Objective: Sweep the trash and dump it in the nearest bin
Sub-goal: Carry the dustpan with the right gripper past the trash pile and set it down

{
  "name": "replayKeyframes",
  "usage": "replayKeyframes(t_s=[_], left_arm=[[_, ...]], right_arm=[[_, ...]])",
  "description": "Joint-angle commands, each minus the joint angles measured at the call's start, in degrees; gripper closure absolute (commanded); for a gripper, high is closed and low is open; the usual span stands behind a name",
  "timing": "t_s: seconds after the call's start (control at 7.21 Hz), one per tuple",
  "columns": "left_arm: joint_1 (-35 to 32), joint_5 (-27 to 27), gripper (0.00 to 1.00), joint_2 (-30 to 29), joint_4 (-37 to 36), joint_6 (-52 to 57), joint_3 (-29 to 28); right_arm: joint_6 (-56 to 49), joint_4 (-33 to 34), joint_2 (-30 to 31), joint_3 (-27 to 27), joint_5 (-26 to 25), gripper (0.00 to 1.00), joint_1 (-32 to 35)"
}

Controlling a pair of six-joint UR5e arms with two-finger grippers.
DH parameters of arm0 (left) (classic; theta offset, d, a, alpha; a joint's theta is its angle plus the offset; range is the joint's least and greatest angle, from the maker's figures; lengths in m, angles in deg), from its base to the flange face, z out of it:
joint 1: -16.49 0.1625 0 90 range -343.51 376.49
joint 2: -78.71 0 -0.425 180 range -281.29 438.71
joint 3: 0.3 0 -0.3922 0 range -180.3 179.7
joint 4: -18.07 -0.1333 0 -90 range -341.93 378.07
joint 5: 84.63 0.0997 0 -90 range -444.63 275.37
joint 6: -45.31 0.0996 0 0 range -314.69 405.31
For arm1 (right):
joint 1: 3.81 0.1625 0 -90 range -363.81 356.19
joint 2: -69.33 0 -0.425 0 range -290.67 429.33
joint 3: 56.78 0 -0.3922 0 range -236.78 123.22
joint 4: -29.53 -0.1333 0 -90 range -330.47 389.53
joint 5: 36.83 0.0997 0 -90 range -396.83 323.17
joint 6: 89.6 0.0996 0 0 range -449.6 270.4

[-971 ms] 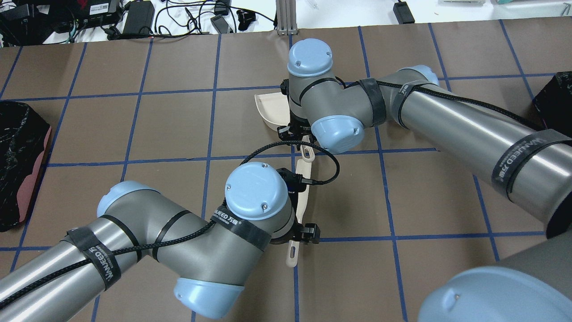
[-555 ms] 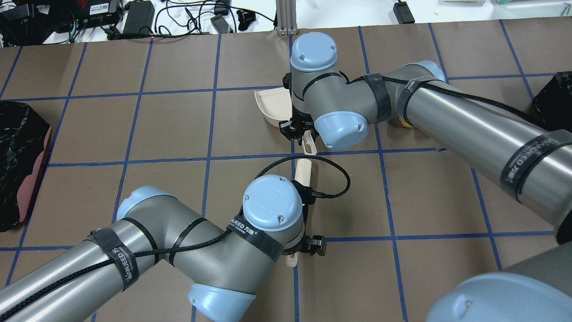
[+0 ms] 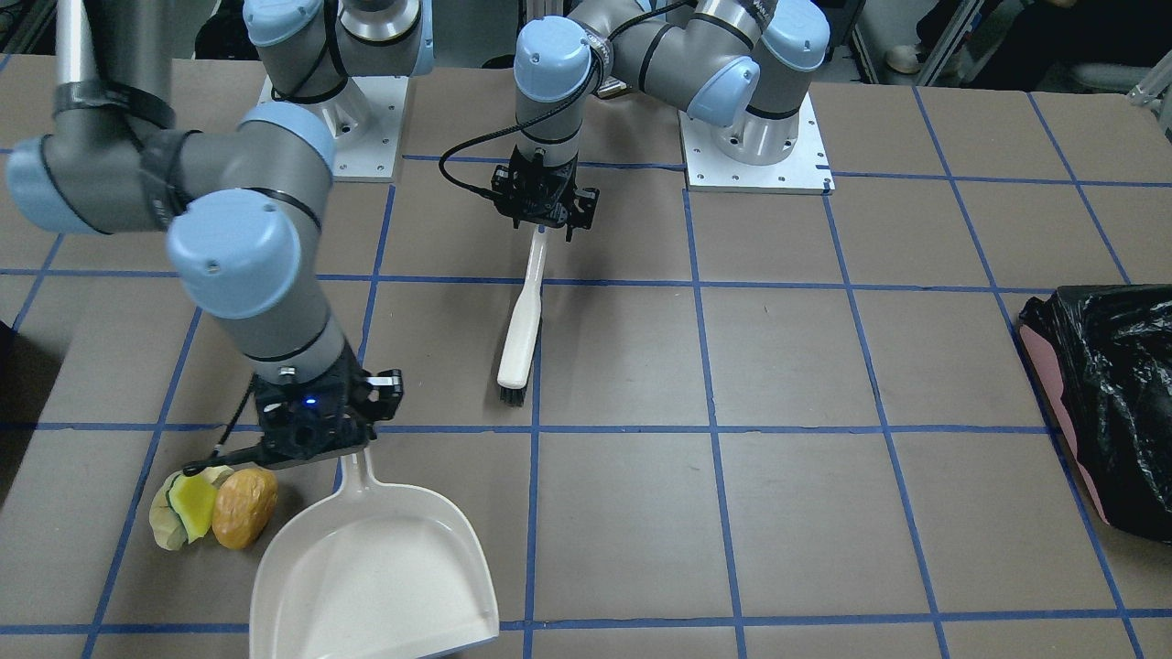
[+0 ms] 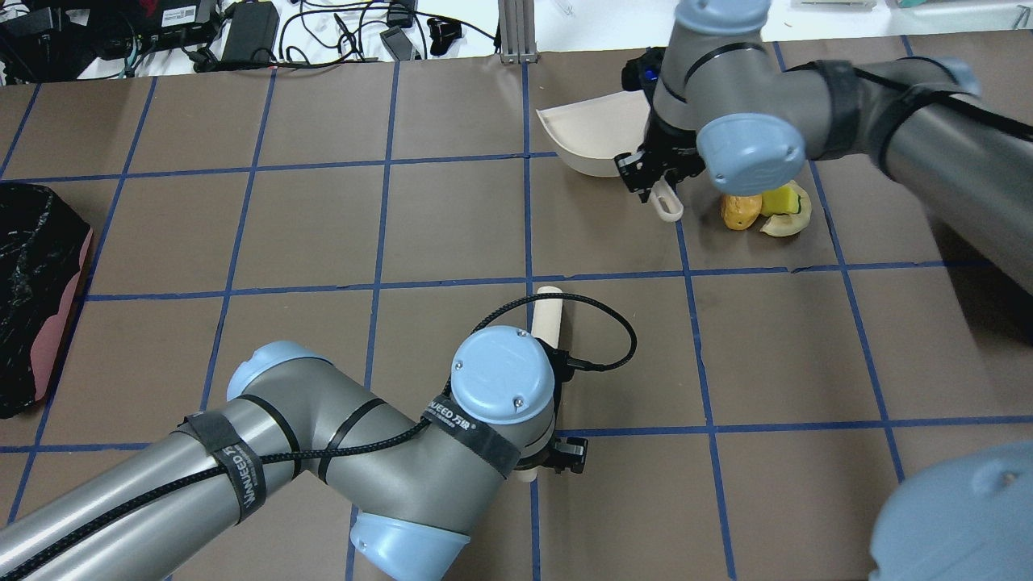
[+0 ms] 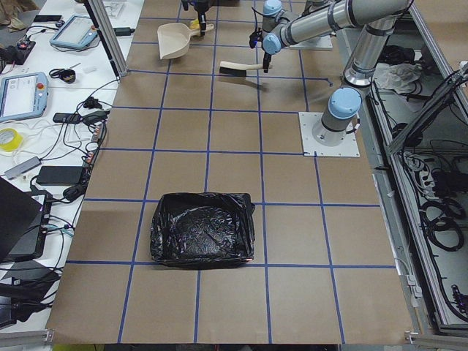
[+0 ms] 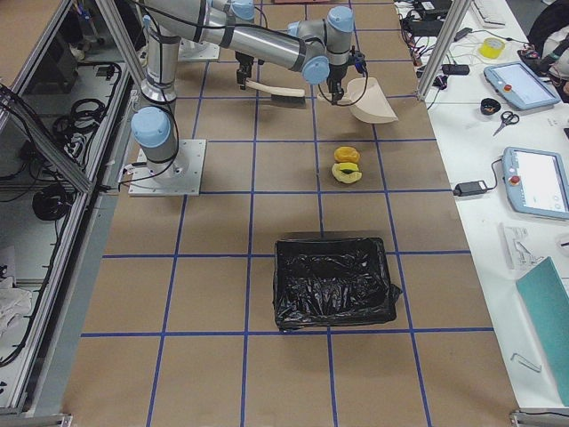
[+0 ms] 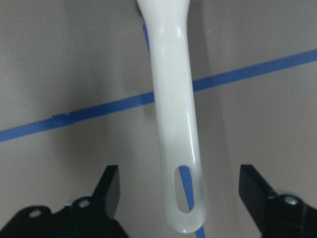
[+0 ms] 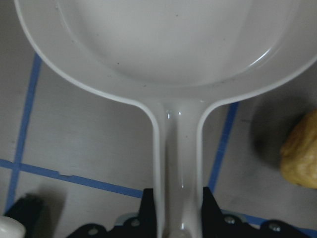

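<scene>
dustpan [image 4: 589, 133] now beside trash [image 4: 763, 211] in clamped right hand [image 8: 178, 213]; left hand [image 7: 181, 191] apart astride brush [image 7: 173, 99], clearest from wrist

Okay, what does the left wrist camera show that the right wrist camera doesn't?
Only the left wrist view shows the brush handle, lying between the open left fingers, neither touching it. Only the right wrist view shows the dustpan, its handle clamped by the right fingers, and an orange-brown lump of trash at the right edge. Both show the brown table with blue tape lines.
</scene>
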Motion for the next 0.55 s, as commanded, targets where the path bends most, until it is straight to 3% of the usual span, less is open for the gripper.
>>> replayKeyframes(t_s=[0.0,0.42], left_arm=[[-0.01,-0.27,1.00,-0.49,0.19,-0.06,-0.52],[0.77,1.74,1.00,-0.40,1.93,-0.32,-3.58]], right_arm=[[-20.25,-8.07,3.66,1.42,-0.86,0.99,-10.48],[-47.23,-9.43,3.85,4.32,-6.73,1.00,-23.41]])
